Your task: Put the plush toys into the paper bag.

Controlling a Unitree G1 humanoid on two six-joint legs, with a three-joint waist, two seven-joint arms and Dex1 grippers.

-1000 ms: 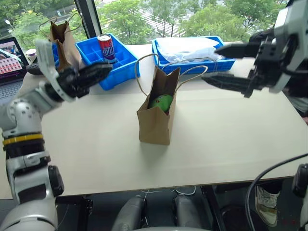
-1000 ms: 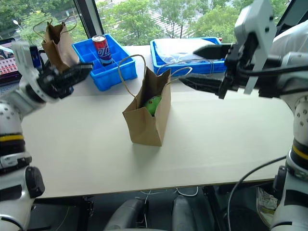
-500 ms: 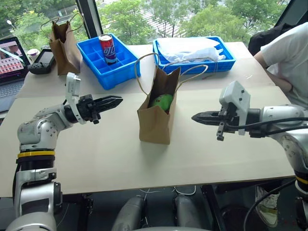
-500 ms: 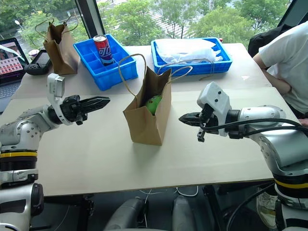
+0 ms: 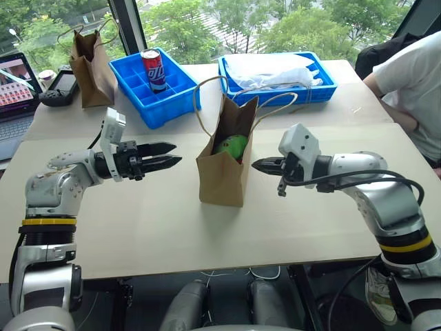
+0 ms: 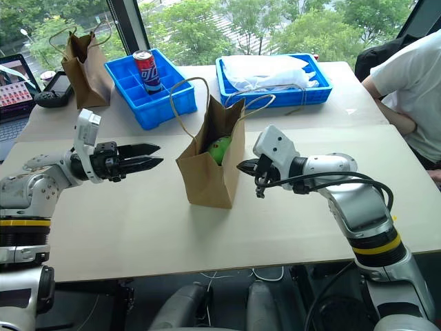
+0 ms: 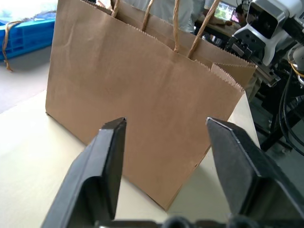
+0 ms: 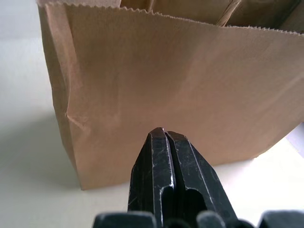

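Note:
The light-brown paper bag stands open in the middle of the table, twine handles up. A round light-green plush toy lies inside it, partly hidden by the bag's wall. My left gripper is level and open, pointing at the bag from its left with a small gap between them. In the left wrist view the bag's broad side sits beyond the spread fingers. My right gripper is shut and empty, its tip right beside the bag's right side; the right wrist view shows that tip close to the paper.
A narrower, darker paper bag stands at the back left beside a laptop. There are two blue trays at the back: one holds a soda can, the other white plastic. A person sits at the right.
My right gripper came down, shut, and slid left up to the bag's side. My left gripper closed and has opened again, staying left of the bag.

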